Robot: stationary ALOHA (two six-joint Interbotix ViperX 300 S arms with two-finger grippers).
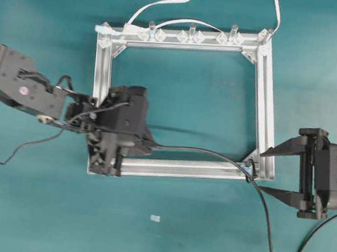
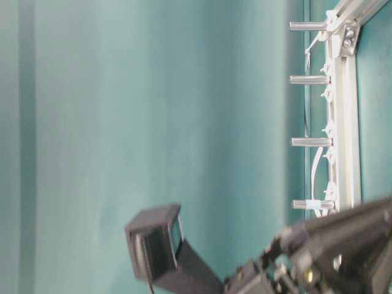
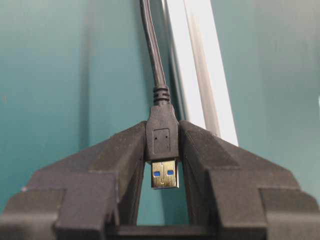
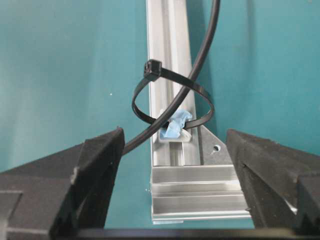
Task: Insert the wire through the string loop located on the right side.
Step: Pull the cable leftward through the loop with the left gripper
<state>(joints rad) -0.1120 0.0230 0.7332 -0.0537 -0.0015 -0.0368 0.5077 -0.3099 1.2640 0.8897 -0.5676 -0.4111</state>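
Observation:
The wire (image 1: 214, 154) is a thin black cable ending in a black plug (image 3: 162, 140) with a gold metal tip. My left gripper (image 3: 162, 137) is shut on that plug, over the frame's bottom-left corner (image 1: 112, 150). From there the wire runs right along the bottom bar, reaches the frame's lower right corner, then trails off toward the bottom edge. In the right wrist view the wire (image 4: 202, 55) passes through the string loop (image 4: 137, 97), a dark ring tied at a bluish fitting (image 4: 176, 125). My right gripper (image 4: 173, 135) stands wide open just outside that corner (image 1: 280, 172), holding nothing.
The square aluminium frame (image 1: 265, 101) lies on the teal cloth. A white cable (image 1: 172, 5) and pairs of clear clips (image 1: 192, 37) sit along its top bar. A small white scrap (image 1: 156, 218) lies below the frame. An arm lead (image 1: 3, 157) trails at the left.

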